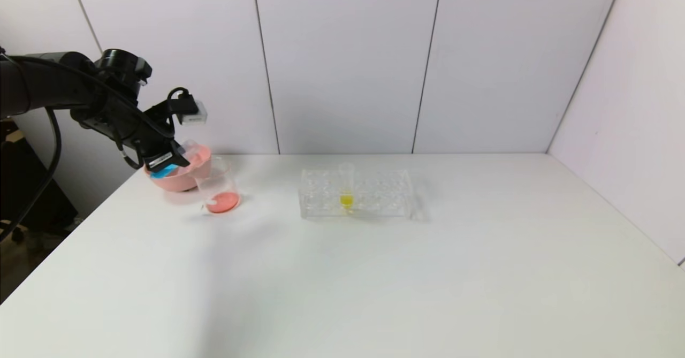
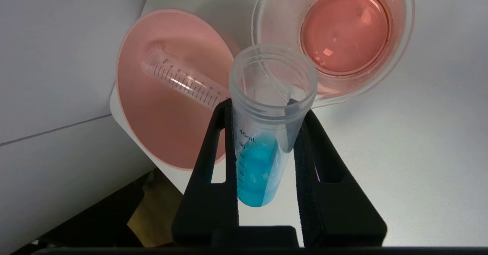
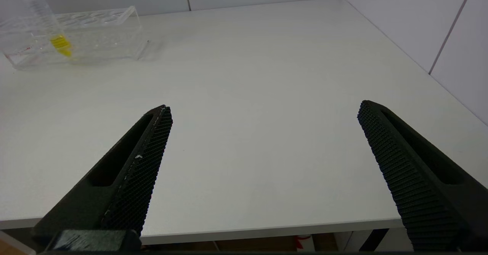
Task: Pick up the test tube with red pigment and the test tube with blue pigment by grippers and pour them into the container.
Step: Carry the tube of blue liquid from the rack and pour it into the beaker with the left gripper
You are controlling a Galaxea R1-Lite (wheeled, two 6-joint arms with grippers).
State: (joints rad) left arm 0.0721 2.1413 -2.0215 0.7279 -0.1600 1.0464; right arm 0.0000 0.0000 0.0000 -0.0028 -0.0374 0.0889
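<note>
My left gripper [image 2: 267, 108] is shut on the test tube with blue pigment [image 2: 259, 163], with the blue liquid still inside. In the head view this gripper [image 1: 174, 160] holds the tilted tube [image 1: 165, 172] at the table's far left. The tube's open mouth is beside the rim of the container [image 2: 404, 56]. The container [image 1: 217, 187] is a clear beaker holding pinkish-red liquid. An emptied clear graduated tube [image 2: 183, 81] lies in the pink bowl [image 2: 160, 125]. No tube holding red pigment is in view. My right gripper [image 3: 263, 110] hangs open over the table's near edge, holding nothing.
The pink bowl [image 1: 182, 181] stands just behind the container. A clear tube rack [image 1: 374, 195] sits mid-table with a yellow-liquid tube [image 1: 346, 189] in it; the right wrist view also shows the rack [image 3: 103, 34]. White walls close off the back and right.
</note>
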